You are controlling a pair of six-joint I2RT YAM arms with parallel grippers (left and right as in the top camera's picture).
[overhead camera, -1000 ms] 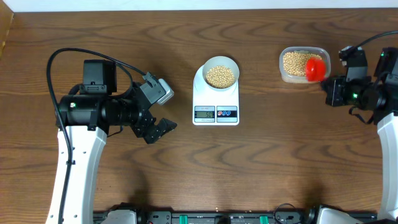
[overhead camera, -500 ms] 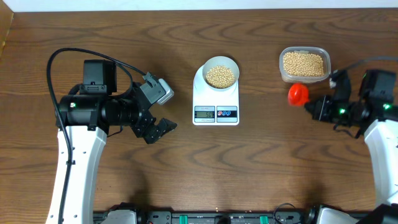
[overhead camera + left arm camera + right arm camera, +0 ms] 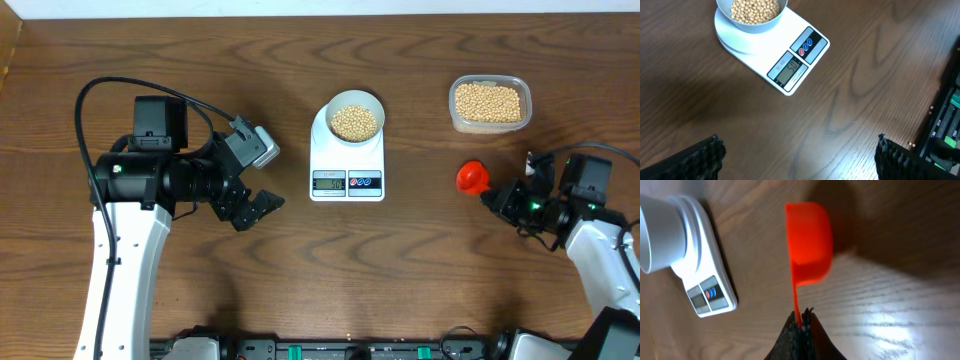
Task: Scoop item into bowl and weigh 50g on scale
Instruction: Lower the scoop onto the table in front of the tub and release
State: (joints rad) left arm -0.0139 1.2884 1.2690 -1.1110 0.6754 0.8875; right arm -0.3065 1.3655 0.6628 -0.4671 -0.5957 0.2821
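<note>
Dark wood table [image 3: 420,270]. At centre, white scale [image 3: 347,160], display edge toward 6 o'clock. On its 12 o'clock end, pale bowl [image 3: 374,101] filled with tan beans [image 3: 354,122]. At 2 o'clock from scale, clear tub [image 3: 453,105] with more beans. At 3 o'clock from scale, red scoop [image 3: 470,178], thin handle pinched by right end effector [image 3: 497,198], fingers pressed together on it. At 9 o'clock from scale, left end effector [image 3: 262,178], fingers spread wide, gripping nothing, well apart from scale.

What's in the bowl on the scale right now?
Tan beans fill the bowl, which sits on the scale. The beans cover the bowl's floor, so how deep they go cannot be seen.
</note>
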